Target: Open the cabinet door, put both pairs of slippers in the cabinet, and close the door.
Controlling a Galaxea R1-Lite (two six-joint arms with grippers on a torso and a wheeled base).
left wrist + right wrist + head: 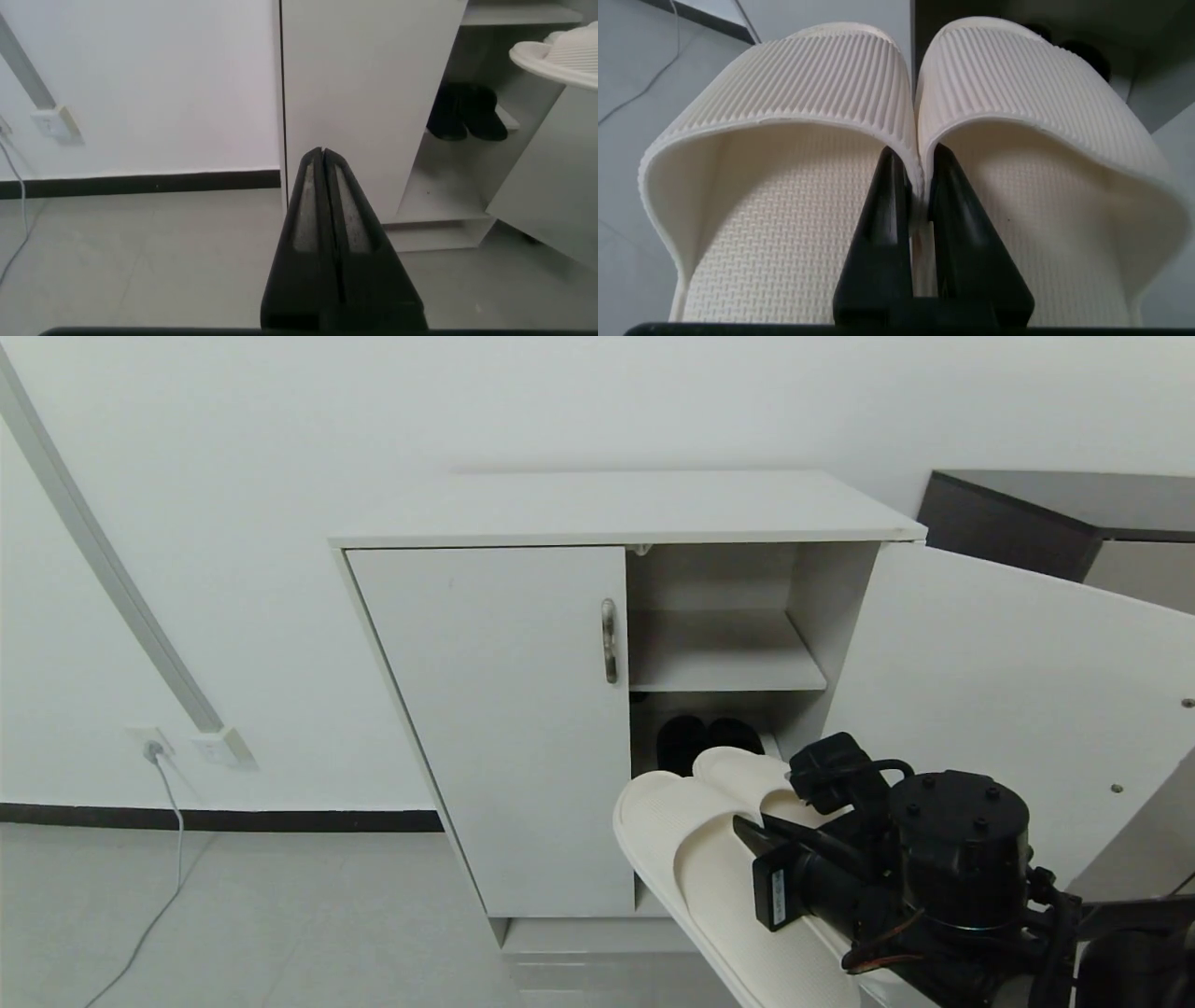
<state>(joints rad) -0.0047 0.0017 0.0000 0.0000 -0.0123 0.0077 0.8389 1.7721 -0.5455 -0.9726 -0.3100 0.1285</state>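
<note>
The white cabinet [485, 709] has its right door [1008, 691] swung open and its left door shut. A black pair of slippers [707, 741] sits on the lower shelf inside, also seen as the black slippers [465, 112] from the left wrist. My right gripper [913, 173] is shut on the inner edges of a cream pair of slippers [831, 168], held side by side just in front of the open compartment; the cream slippers [709, 859] point toward the cabinet. My left gripper [322, 159] is shut and holds nothing, low over the floor left of the opening.
An upper shelf [719, 658] inside the cabinet is bare. A wall socket with a cable [154, 747] is at the left. A dark counter [1055, 518] stands behind the open door. Grey floor [233, 915] lies free at the left.
</note>
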